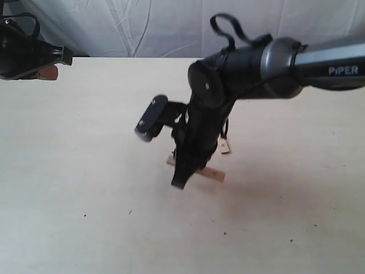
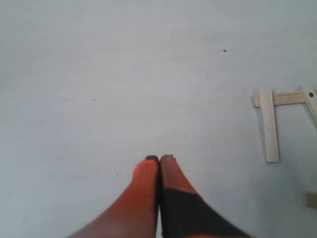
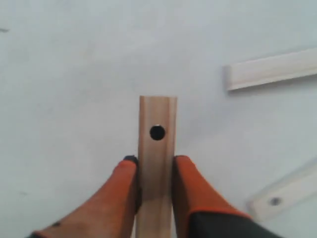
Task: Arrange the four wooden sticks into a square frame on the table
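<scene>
— How should the right gripper [image 3: 156, 166] be setting its stick [image 3: 157, 119] down?
— Judging by the strips [image 2: 269, 124] lying mid-way across the table [image 1: 85, 171], it should be lowering it flat, square to them, with the ends overlapping.
— And the fingers?
— They're narrowly parted, pinching that stick's edges. The left gripper [image 2: 159, 161], far left, is sitting closed on nothing.

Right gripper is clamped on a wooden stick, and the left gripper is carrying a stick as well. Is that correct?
Not quite. The left gripper is shut with nothing between its fingers, as the left wrist view shows. The rest holds: the right gripper is clamped on a stick.
</scene>
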